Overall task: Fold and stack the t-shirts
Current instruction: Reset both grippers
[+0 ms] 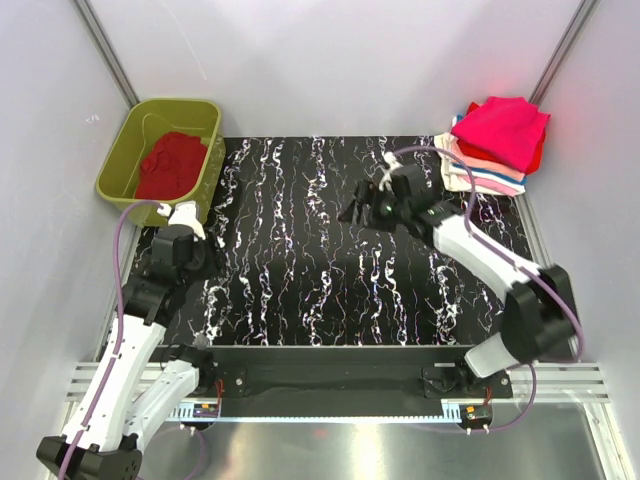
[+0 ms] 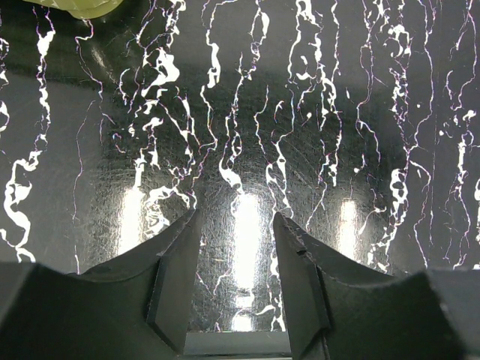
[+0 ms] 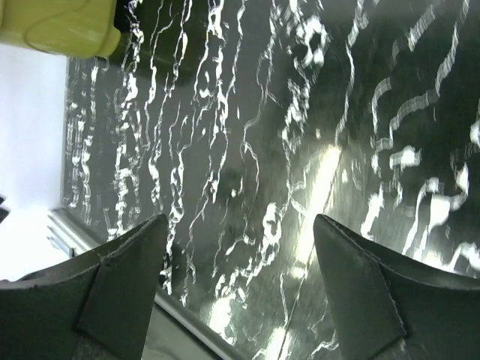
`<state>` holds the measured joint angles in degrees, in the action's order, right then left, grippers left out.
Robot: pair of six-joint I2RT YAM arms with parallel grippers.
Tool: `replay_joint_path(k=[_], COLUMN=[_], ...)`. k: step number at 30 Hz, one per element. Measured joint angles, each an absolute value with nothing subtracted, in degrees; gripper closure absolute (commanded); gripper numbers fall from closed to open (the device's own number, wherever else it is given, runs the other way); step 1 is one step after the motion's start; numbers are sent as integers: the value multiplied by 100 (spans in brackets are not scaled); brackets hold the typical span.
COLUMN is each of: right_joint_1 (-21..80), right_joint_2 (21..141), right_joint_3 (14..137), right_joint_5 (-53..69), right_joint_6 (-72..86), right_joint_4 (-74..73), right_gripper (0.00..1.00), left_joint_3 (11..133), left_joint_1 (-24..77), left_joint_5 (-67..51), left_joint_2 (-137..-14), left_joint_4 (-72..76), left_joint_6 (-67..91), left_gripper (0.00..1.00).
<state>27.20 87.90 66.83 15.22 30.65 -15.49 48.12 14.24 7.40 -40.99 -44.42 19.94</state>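
Observation:
A crumpled red t-shirt (image 1: 170, 165) lies inside the olive-green tub (image 1: 120, 160) at the back left. At the back right corner is a stack of folded t-shirts, with a magenta-pink one (image 1: 505, 130) on top, red under it, and pale pink and white ones (image 1: 480, 178) below. My left gripper (image 1: 205, 252) is low over the black marbled mat (image 1: 300, 290) just in front of the tub. In the left wrist view it (image 2: 235, 217) is open and empty. My right gripper (image 1: 350, 210) hovers over the mat's middle back, pointing left. In the right wrist view it (image 3: 240, 219) is wide open and empty.
The tub's corner shows at the top left of the left wrist view (image 2: 75, 7) and of the right wrist view (image 3: 60, 26). Grey walls and metal posts close in the back and sides. The arm bases stand at the near rail (image 1: 330, 375).

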Motion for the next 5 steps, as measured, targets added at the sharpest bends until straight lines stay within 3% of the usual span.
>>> replay_joint_path(k=[5], right_joint_1=[2644], right_joint_2=[7738], right_joint_3=[4960], right_joint_5=[1800], right_joint_6=[3627], right_joint_4=[-563], right_gripper=[14], left_joint_3=[4812], left_joint_1=[1424], left_joint_5=[757], left_joint_2=[-4099], left_joint_4=[-4442], left_joint_6=[1997], left_gripper=[49])
